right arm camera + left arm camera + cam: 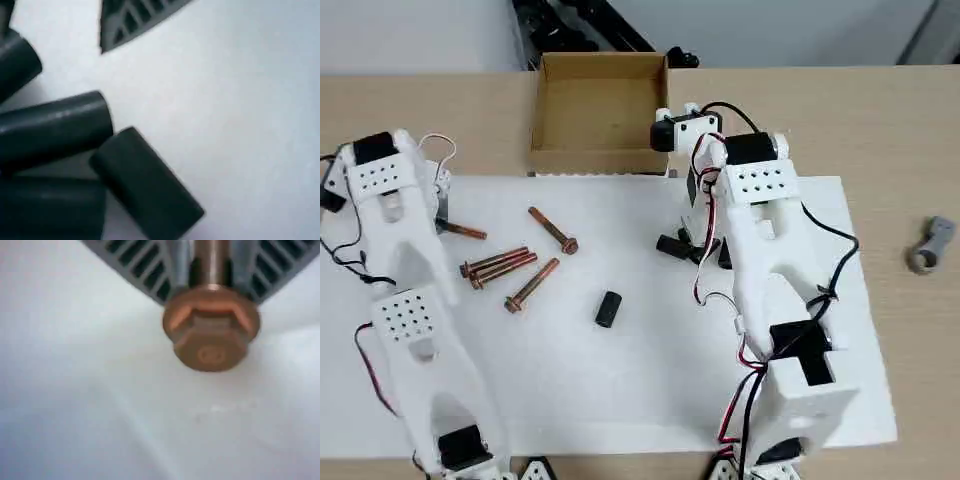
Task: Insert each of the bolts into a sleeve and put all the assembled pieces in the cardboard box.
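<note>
My left gripper [444, 222] is at the mat's left edge, shut on a copper bolt [466, 231]. Its hex head [212, 330] sticks out from between the ribbed fingers [135, 265], just above the white mat. Several more bolts [500, 264] lie loose on the mat, and one black sleeve [608, 309] lies alone at its centre. My right gripper [698, 236] hangs open over a cluster of black sleeves [55, 127] near the cardboard box [600, 150]; one ribbed fingertip [130, 22] shows beside them, touching none.
The white mat [650, 390] covers most of the wooden table. The open-topped box sits at the mat's far edge. A small grey part [930, 245] lies on bare wood at the right. The mat's near half is free.
</note>
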